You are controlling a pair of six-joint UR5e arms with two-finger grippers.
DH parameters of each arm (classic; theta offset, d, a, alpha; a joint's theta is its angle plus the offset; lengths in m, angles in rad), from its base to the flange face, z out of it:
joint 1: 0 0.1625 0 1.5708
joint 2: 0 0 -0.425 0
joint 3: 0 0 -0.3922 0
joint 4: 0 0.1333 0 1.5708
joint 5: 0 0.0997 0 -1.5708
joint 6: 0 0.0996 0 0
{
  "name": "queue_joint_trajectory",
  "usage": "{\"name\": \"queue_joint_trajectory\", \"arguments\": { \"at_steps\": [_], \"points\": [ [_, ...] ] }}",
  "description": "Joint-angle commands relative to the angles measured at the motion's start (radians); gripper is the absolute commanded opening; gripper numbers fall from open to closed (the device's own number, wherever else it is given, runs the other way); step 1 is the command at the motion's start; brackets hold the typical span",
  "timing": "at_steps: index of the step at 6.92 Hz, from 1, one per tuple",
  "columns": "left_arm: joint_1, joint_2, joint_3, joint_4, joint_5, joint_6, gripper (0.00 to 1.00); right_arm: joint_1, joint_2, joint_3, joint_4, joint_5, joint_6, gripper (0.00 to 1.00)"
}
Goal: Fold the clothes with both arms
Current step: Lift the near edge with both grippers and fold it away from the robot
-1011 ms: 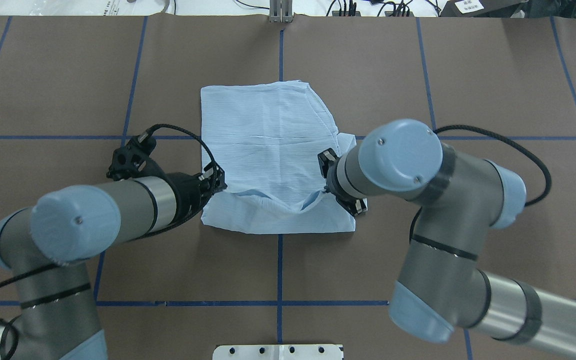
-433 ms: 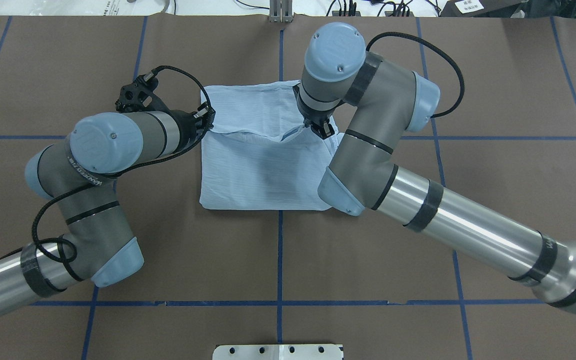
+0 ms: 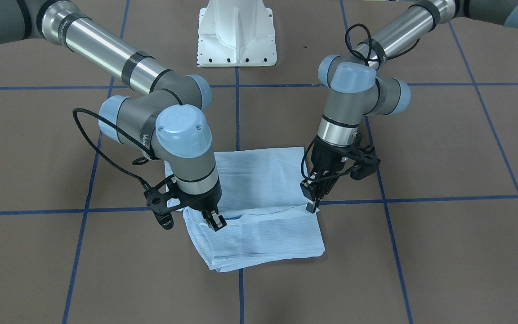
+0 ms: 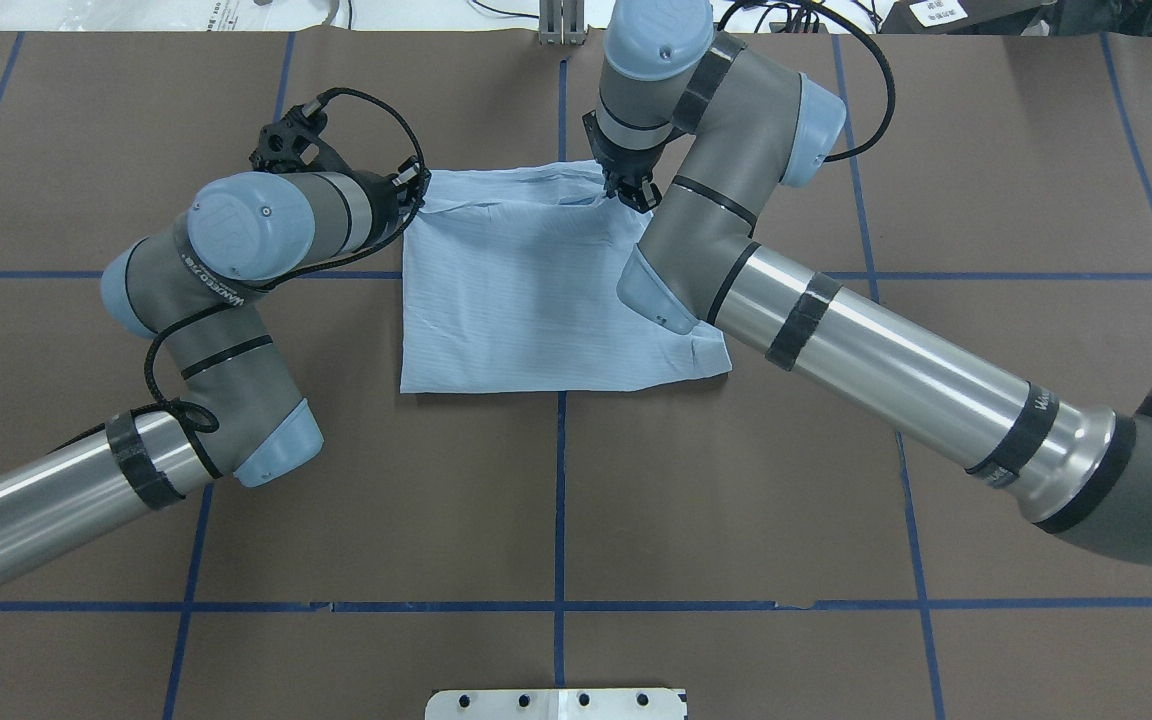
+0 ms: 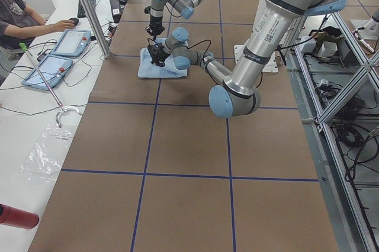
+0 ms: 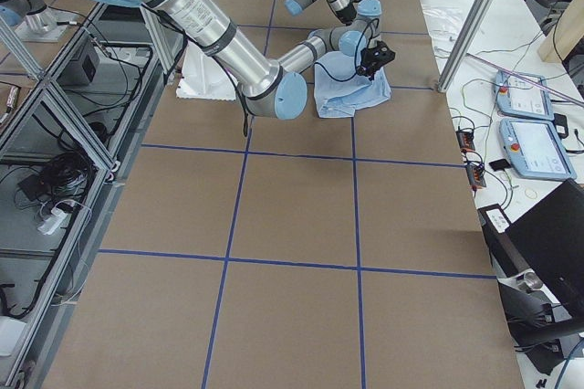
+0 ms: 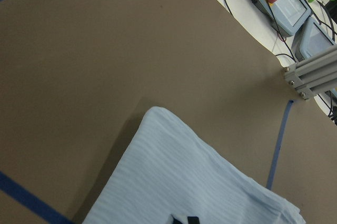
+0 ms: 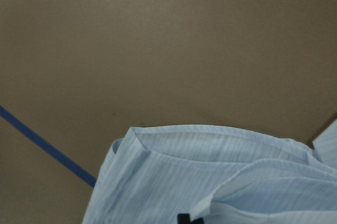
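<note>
Nearest the robot, the white pedestal base (image 4: pixel 556 703) sits at the edge of the brown-covered table (image 4: pixel 836 500), which is marked into squares by blue tape lines (image 4: pixel 559 500). From there the left arm (image 4: pixel 66 500) and right arm (image 4: pixel 896 360) reach out and bend in toward the middle.

The pale-blue striped shirt (image 4: pixel 526 300) lies at the table's centre, across the middle tape line, folded into a rough rectangle. Its near edge lies flat, and a small flap juts out at the near right corner, beside the right arm's elbow.

Short of the shirt's far edge, the left gripper (image 4: pixel 416 192) is clenched on the far left corner of the top layer. The right gripper (image 4: pixel 633 190) is clenched on that layer's edge toward the far right. The fabric between them is puckered and raised slightly off the layers beneath. In each wrist view a black fingertip shows at the bottom with cloth bunched against it.

Beyond the shirt is bare table, then an aluminium post (image 4: pixel 561 22) at the far edge.
</note>
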Motion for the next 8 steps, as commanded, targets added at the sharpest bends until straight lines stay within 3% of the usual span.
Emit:
{"name": "queue_joint_trajectory", "arguments": {
  "at_steps": [1, 2, 7, 8],
  "points": [
    [-0.016, -0.04, 0.119, -0.082, 0.001, 0.011, 0.0, 0.022, 0.068, -0.134, 0.055, 0.006, -0.05, 0.0],
    [-0.018, -0.058, 0.146, -0.084, 0.002, 0.011, 0.0, 0.022, 0.071, -0.193, 0.132, 0.003, -0.05, 0.0],
    [-0.033, -0.07, 0.196, -0.107, 0.009, 0.045, 0.0, 0.019, 0.115, -0.312, 0.218, -0.017, -0.052, 0.0],
    [-0.041, -0.074, 0.215, -0.11, 0.009, 0.05, 0.11, 0.019, 0.132, -0.329, 0.223, -0.022, -0.052, 0.02]
  ]
}}
